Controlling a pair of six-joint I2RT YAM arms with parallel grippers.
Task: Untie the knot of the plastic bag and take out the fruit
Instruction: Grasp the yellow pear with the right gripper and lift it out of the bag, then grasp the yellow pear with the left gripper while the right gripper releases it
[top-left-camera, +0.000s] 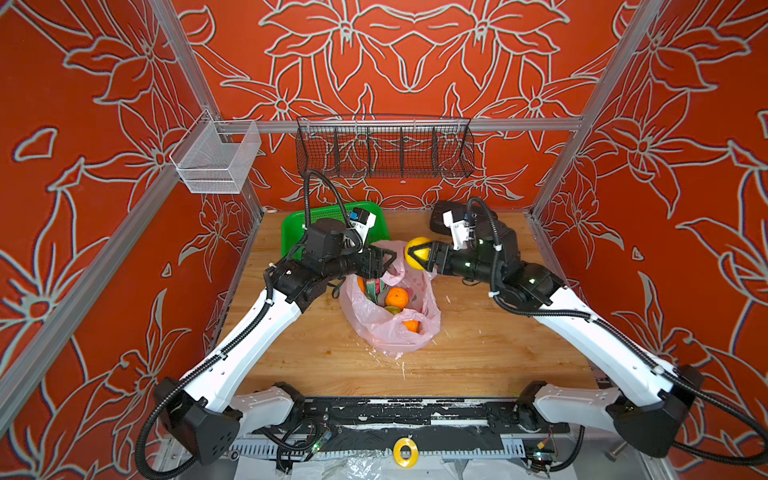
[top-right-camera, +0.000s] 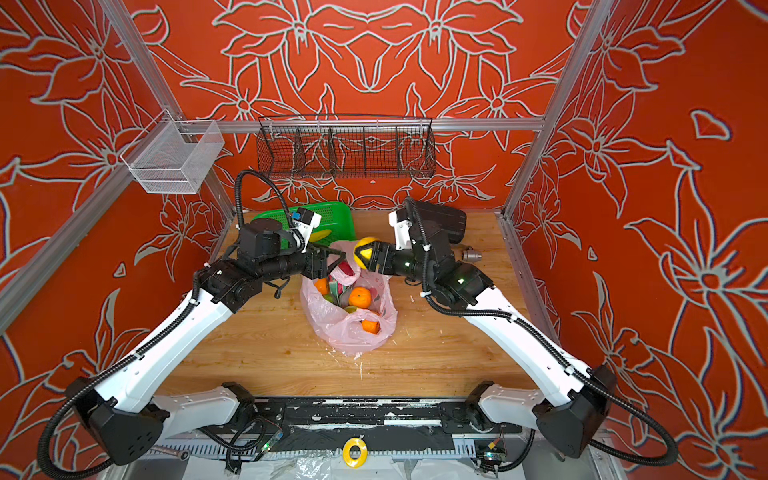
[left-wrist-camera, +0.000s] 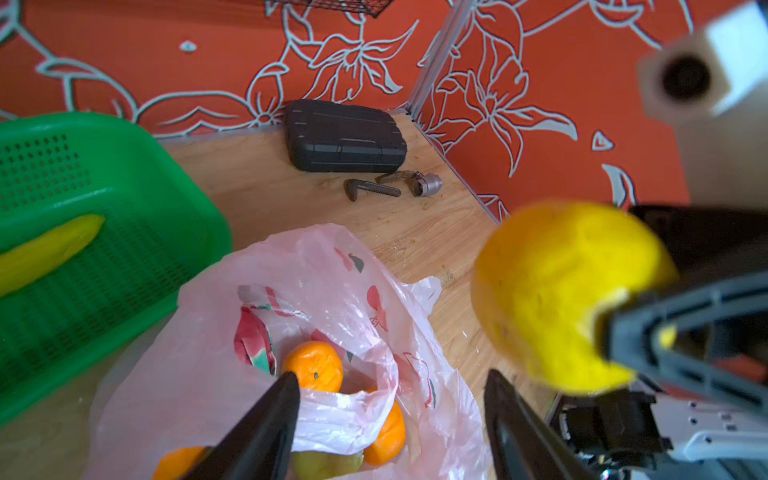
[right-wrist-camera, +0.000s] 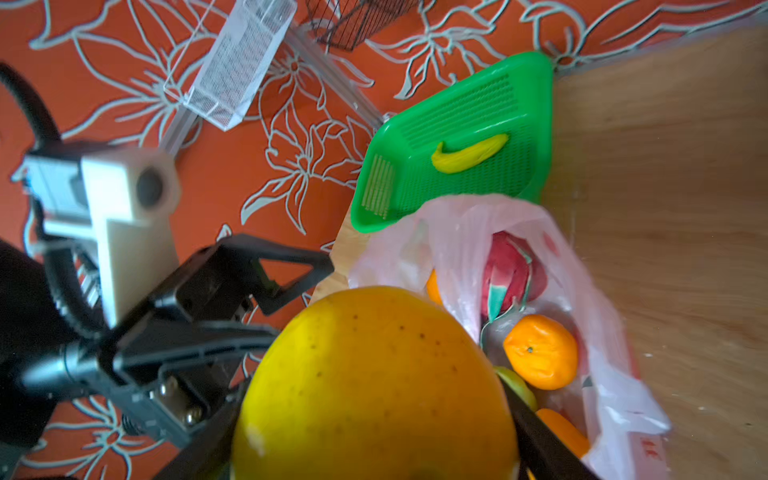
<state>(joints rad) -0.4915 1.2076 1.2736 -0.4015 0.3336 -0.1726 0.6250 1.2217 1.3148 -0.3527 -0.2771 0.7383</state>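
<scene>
Partly masked by the right gripper (top-left-camera: 412, 253) clamping it, the yellow fruit (top-left-camera: 419, 244) hangs mid-frame, while the left gripper (top-left-camera: 388, 262) gapes wide over the crumpled plastic bag (top-left-camera: 374, 328).

Whole cell is wrapped in red walls (top-left-camera: 415, 62) with big pale-grey flower outlines, back and both sides. Silver rails (top-left-camera: 519, 124) run up the corners and across the back. A black wire basket (top-left-camera: 384, 151) with dividers hangs off the back rail, and a white mesh basket (top-left-camera: 216, 162) sits by the left corner. Tabletop (top-left-camera: 478, 345) is light wood, scuffed, with white flecks. Light's bright and even.
</scene>
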